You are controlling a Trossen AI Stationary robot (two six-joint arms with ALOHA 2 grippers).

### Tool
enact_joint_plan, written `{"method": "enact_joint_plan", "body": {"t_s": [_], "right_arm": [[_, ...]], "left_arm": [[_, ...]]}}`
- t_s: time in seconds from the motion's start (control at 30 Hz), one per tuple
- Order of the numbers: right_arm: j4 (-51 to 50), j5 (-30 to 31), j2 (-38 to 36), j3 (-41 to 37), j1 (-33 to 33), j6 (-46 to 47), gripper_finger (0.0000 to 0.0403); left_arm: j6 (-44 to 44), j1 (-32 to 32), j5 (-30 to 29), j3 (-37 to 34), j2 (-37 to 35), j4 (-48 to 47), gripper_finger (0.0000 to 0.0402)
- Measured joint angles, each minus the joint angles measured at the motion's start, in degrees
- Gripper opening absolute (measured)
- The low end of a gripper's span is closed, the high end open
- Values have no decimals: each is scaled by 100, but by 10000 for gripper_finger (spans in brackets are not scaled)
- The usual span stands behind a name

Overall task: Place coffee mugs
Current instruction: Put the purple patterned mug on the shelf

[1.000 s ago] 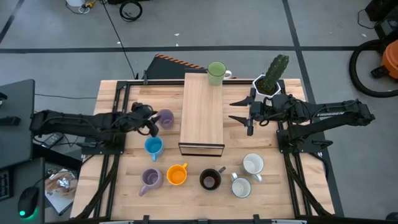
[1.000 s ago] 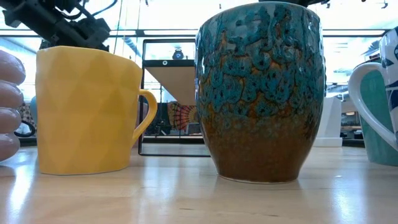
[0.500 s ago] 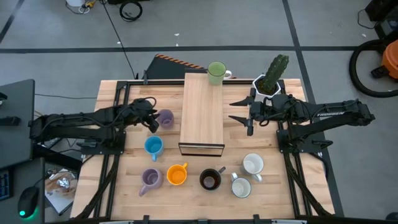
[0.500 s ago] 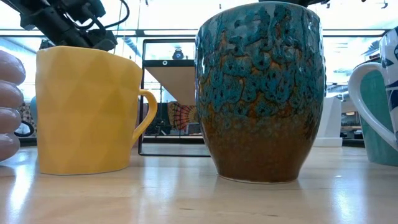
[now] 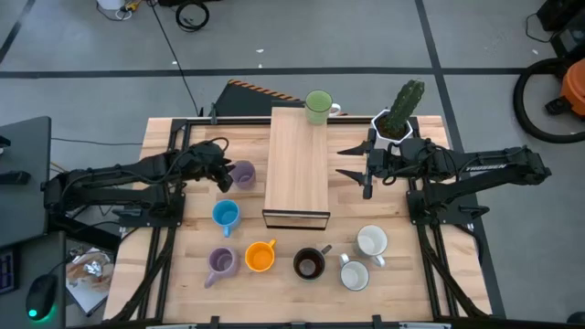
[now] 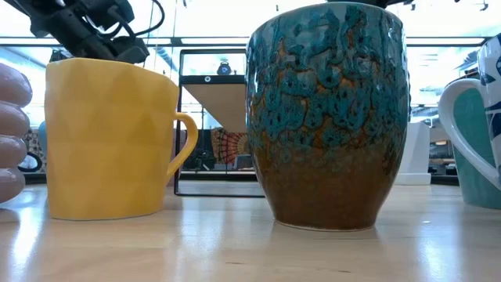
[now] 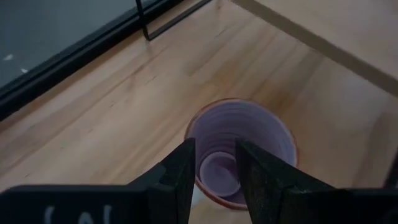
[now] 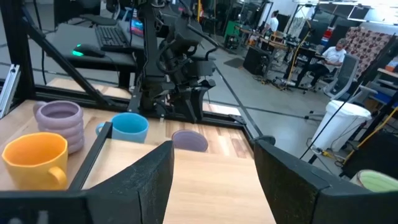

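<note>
A lilac mug (image 5: pixel 243 174) stands on the table left of the wooden riser (image 5: pixel 297 169). My left gripper (image 7: pixel 216 155) hangs slanting down over the rim of this lilac mug (image 7: pixel 249 121) on the side nearest the table's left edge. Its fingers are a little apart, and the mug's inside shows between them. My right gripper (image 5: pixel 344 163) waits open in the air right of the riser. A green mug (image 5: pixel 318 106) sits on the riser's far end. Light blue (image 5: pixel 226 216), ribbed lilac (image 5: pixel 222 262), orange (image 5: pixel 260 257), black (image 5: pixel 309 263) and two white mugs (image 5: pixel 371 241) stand nearer. My left gripper stands over the lilac mug's rim (image 7: pixel 189 132), one finger by the wall and one over the opening. I cannot tell whether a finger touches the mug. The mug sits upright on the table.
A white faceted pot with a cactus (image 5: pixel 399 114) stands at the far right, close behind my right gripper. The near row of mugs fills the table's front. Bare wood lies between the riser and the right arm.
My left gripper has swung toward the table's far edge and come over the lilac mug's rim. The mug has stayed where it was.
</note>
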Motion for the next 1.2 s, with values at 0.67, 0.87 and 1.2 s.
{"method": "enact_joint_plan", "body": {"t_s": [0.67,0.87,1.2], "right_arm": [[266,-162,0,0,0,-25,228],[272,-208,0,0,0,-24,228],[247,-251,0,0,0,-23,228]], "left_arm": [[493,707,732,290,409,-1301,121],[763,969,927,573,985,-1605,121],[1862,1285,1518,739,1412,-1664,120]]}}
